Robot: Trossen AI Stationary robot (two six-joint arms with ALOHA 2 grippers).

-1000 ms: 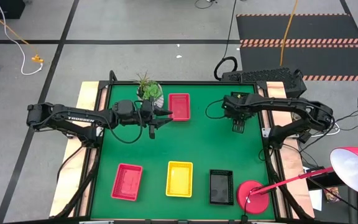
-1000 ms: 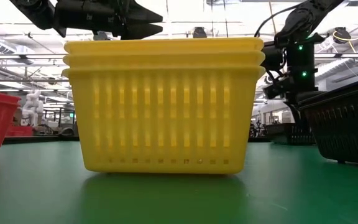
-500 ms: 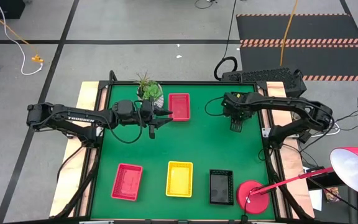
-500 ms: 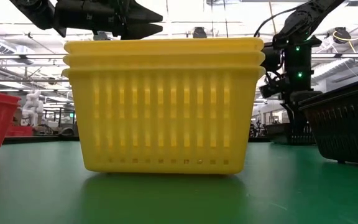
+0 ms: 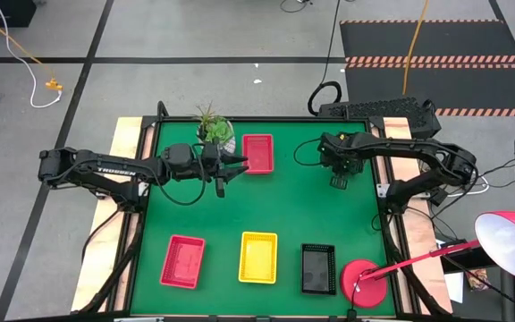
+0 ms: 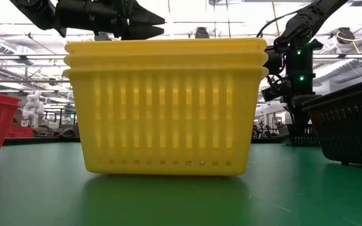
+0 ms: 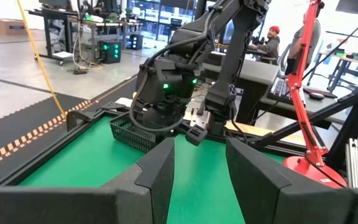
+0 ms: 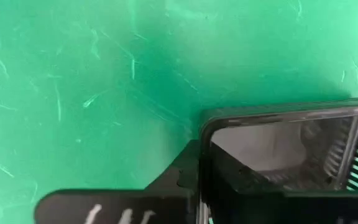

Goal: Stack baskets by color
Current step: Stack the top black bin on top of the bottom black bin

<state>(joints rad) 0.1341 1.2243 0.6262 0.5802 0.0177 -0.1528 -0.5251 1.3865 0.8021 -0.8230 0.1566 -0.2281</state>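
Right gripper (image 5: 337, 182) clamped on rim of black basket (image 8: 291, 155), far right of green counter (image 5: 284, 215). Left gripper (image 5: 226, 170) partly open, empty, beside red basket (image 5: 257, 152) at far edge. Red (image 5: 183, 261), yellow (image 5: 258, 257), black (image 5: 318, 267) stacks along near edge.
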